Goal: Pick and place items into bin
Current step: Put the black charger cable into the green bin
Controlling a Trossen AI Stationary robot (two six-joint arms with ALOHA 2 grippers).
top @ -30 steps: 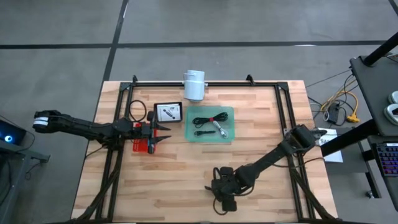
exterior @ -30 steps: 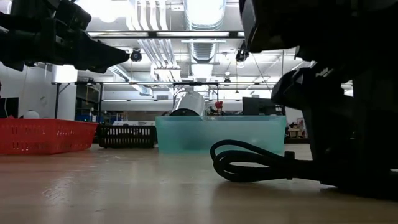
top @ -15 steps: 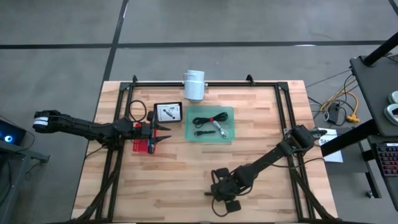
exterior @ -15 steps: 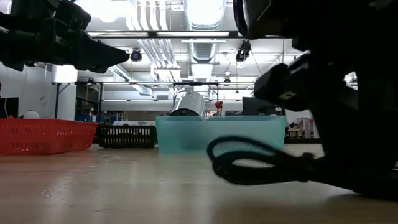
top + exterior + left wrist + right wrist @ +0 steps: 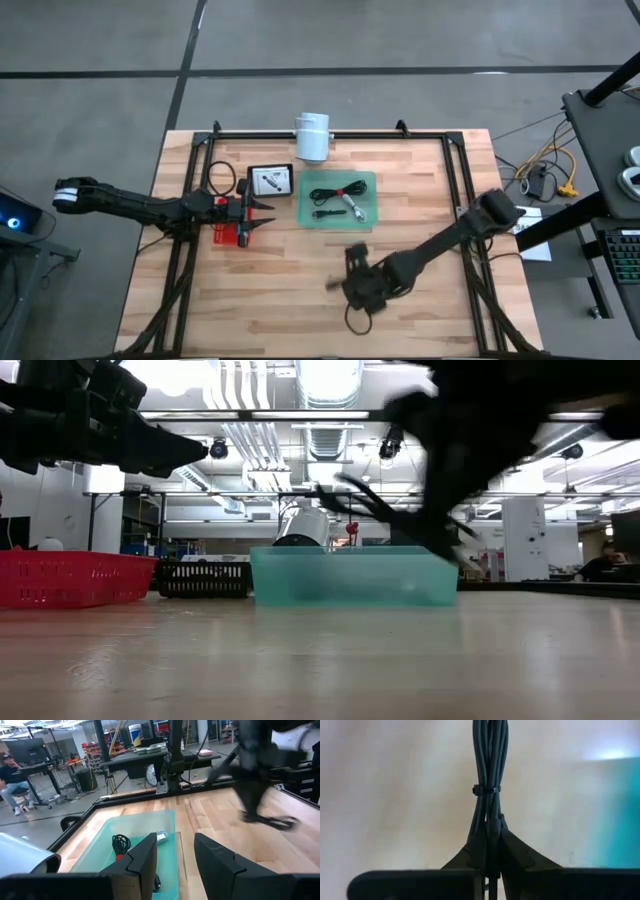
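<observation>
My right gripper (image 5: 360, 284) hangs over the table's near middle, shut on a bundled black cable (image 5: 487, 775) that a tie binds together. In the low view the cable (image 5: 352, 500) is blurred and clear of the table. The teal bin (image 5: 366, 180) sits at the far middle on its flat base, with black cables (image 5: 335, 193) and a small plug in it. My left gripper (image 5: 262, 215) waits open at the left, above a red basket (image 5: 230, 237), with nothing between its fingers (image 5: 145, 857). My right gripper pinches the cable bundle between its two fingertips (image 5: 512, 847), just short of the tie (image 5: 486, 789). The strands run on past the fingertips, in line with the fingers. The bundle is lifted clear of the table, a loop (image 5: 352, 316) trailing toward the near edge.
A black tray with a white card (image 5: 270, 181) lies left of the bin. A white cylinder (image 5: 312, 135) stands at the far edge. Black frame rails (image 5: 452, 170) run along the table's sides. A person sits in the room beyond (image 5: 12, 780).
My right gripper has shut on the cable bundle that lay on the table near the front edge. It has risen and moved toward the far edge and the bin. The cable has left the tabletop and now hangs from the gripper.
</observation>
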